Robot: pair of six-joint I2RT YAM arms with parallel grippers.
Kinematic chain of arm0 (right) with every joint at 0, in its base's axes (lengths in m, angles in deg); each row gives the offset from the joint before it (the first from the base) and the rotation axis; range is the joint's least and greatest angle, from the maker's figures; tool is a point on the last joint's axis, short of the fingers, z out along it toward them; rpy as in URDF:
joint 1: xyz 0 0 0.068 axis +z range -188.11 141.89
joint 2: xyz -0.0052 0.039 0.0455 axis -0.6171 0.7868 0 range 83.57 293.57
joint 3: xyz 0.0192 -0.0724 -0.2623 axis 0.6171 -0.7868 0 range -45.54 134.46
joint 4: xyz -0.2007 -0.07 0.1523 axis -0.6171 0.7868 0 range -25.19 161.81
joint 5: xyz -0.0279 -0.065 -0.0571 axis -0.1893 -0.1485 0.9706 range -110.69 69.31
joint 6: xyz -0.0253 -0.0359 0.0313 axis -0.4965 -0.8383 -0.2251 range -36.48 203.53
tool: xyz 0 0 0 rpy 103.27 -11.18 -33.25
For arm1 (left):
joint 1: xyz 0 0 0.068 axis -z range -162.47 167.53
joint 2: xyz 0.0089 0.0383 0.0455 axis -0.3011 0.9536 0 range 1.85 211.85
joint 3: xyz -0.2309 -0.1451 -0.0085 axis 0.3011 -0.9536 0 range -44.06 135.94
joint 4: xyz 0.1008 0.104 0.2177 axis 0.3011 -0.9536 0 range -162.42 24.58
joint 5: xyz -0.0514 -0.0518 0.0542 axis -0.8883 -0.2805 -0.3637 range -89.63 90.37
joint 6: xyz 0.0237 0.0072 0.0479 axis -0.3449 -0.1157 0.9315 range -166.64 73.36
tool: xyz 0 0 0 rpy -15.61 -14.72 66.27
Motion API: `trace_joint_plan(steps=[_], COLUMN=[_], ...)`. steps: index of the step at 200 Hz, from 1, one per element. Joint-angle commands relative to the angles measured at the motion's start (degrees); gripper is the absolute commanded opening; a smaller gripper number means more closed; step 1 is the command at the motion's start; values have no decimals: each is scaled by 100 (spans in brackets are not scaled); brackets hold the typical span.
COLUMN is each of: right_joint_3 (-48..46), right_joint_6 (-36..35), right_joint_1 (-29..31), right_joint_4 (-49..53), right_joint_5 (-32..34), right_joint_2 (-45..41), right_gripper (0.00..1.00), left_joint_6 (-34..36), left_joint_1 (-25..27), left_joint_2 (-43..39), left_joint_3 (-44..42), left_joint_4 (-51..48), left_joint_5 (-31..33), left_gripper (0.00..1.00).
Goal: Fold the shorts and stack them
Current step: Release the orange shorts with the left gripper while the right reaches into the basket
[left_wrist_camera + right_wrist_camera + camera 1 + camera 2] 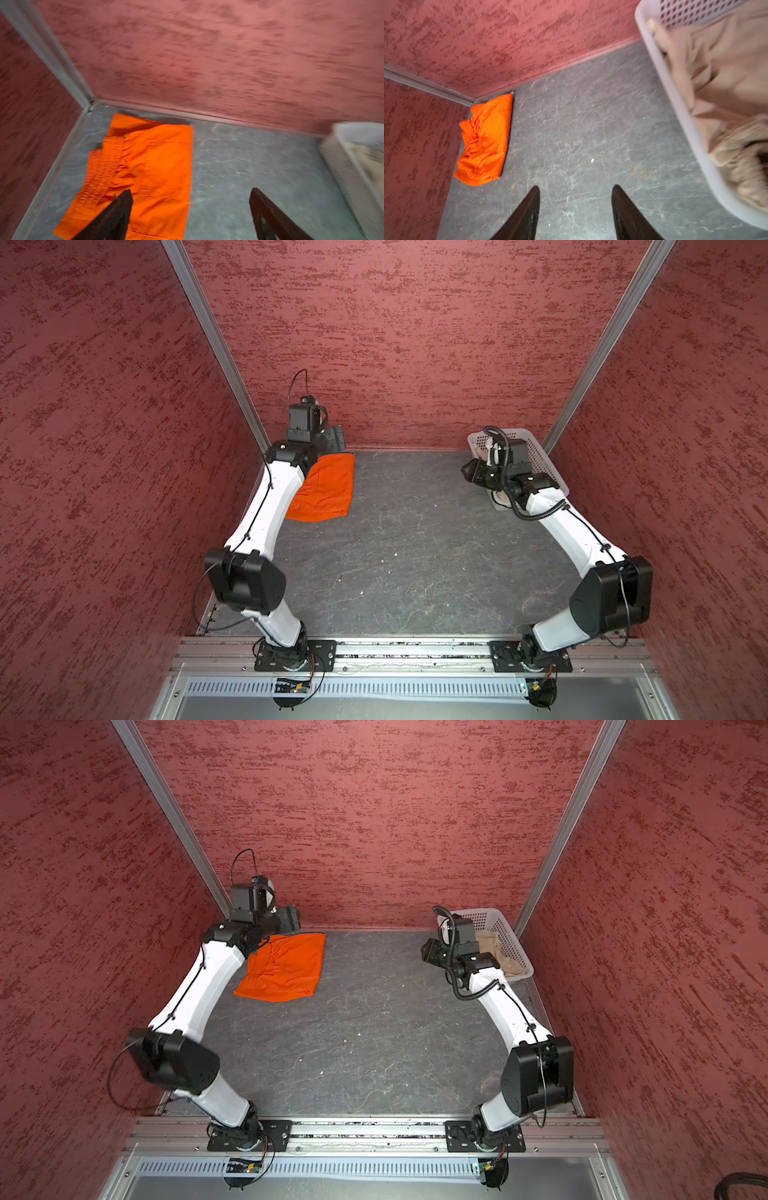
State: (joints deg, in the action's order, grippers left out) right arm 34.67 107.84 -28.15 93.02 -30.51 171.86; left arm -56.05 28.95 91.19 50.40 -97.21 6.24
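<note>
**Fig.** Your left gripper (191, 191) hangs above the folded orange shorts (326, 489) at the table's (415, 556) far left corner, fingers wide apart and empty. Your right gripper (576, 187), fingers apart, grips nothing beside the basket (498, 919) in the far right corner, where the beige shorts (505, 955) lie.

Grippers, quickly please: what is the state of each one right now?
Left gripper: open, fingers wide apart, holding nothing.
Right gripper: open, holding nothing.
</note>
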Motion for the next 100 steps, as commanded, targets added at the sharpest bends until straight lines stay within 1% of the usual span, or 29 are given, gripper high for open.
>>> trace_joint_plan(steps=[1, 13, 26, 48, 58, 77, 84, 100], right_joint_3=[430, 703, 1050, 1649, 1936, 2457, 2629, 2766], right_joint_6=[-636, -886, -1185, -1597, -1675, -1640, -1573, -1445], right_joint_1=[-414, -684, -973, -1411, -1580, -1826, -1871, -1874], right_joint_4=[672, 905, 1213, 1668, 1854, 2314, 2478, 2593], right_joint_5=[238, 352, 594, 1060, 1140, 913, 724, 133], right_joint_2=[77, 241, 476, 1006, 1282, 1877, 2075, 2368], right_gripper=[57, 58, 59, 64, 67, 72, 74, 74], left_joint_6=[102, 80, -16, -360, -511, -768, -827, -903], left_joint_1=[313, 563, 805, 1086, 1200, 1376, 1412, 1467], left_joint_2=[-284, -485, -537, -424, -335, -179, -122, 15], left_joint_3=[-1548, -2135, -2596, -3029, -3150, -3287, -3302, -3268], left_joint_4=[1493, 1826, 1903, 1824, 1803, 1843, 1874, 1907], left_joint_5=[-197, -172, -28, -9, 6, 35, 8, -7], left_gripper=[89, 89, 89, 89, 89, 89, 89, 89])
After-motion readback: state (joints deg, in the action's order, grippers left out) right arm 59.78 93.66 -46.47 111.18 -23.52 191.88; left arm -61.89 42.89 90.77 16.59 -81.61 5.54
